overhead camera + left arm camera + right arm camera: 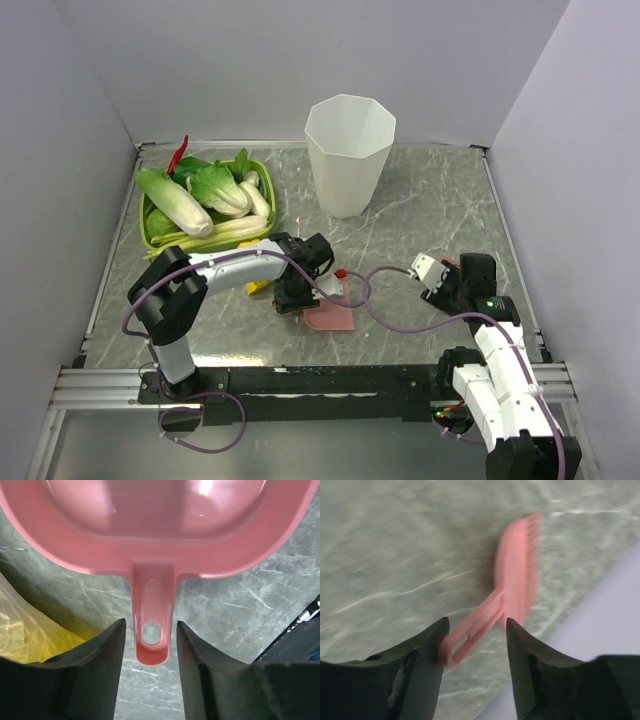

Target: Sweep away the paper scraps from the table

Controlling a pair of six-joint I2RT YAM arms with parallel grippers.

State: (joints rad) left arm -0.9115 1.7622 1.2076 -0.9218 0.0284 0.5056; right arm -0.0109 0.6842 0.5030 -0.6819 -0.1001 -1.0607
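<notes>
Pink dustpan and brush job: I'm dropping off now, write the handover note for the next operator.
Left gripper: open, jaws either side of the handle of the pink plastic dustpan, not closed; pan flat on the grey marble-patterned table.
Right gripper: open, jaws straddling the handle of the pink plastic hand brush lying by the right wall; view blurred.
Paper scraps: none visible in any view; the pan's visible part is empty.
Done: sweeping finished, both tools just being let go. Left: let go of both tools and move the arms away.
</notes>
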